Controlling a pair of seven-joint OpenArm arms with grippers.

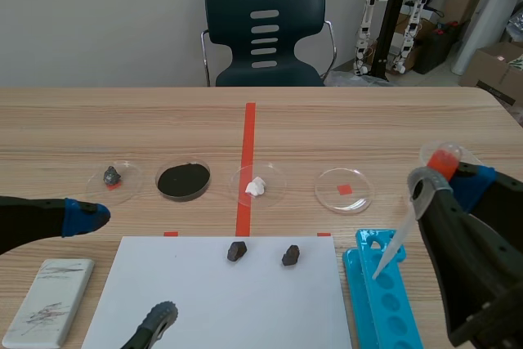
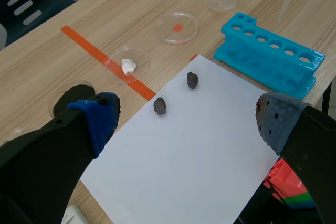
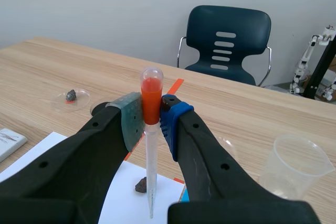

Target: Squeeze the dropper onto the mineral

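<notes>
Two dark mineral pieces (image 1: 237, 251) (image 1: 290, 255) lie on the white paper sheet (image 1: 212, 300); the left wrist view shows them (image 2: 159, 106) (image 2: 192, 80) ahead of my left gripper. My right gripper (image 1: 445, 181) is shut on the dropper (image 1: 392, 247), pinching its red-banded bulb (image 3: 150, 95). The clear tube hangs tilted down, its tip over the far part of the blue rack, to the right of the minerals. My left gripper (image 1: 90, 217) is open and holds nothing, low at the table's left; its fingers stand wide apart in the left wrist view (image 2: 186, 121).
Petri dishes stand in a row: a grey stone (image 1: 113, 176), black powder (image 1: 183, 180), a white lump (image 1: 257, 186), one bare (image 1: 344, 189). A blue tube rack (image 1: 384, 300) sits right of the paper, with a clear cup (image 3: 294, 166) beyond it. A white tile (image 1: 49, 312) lies near the front.
</notes>
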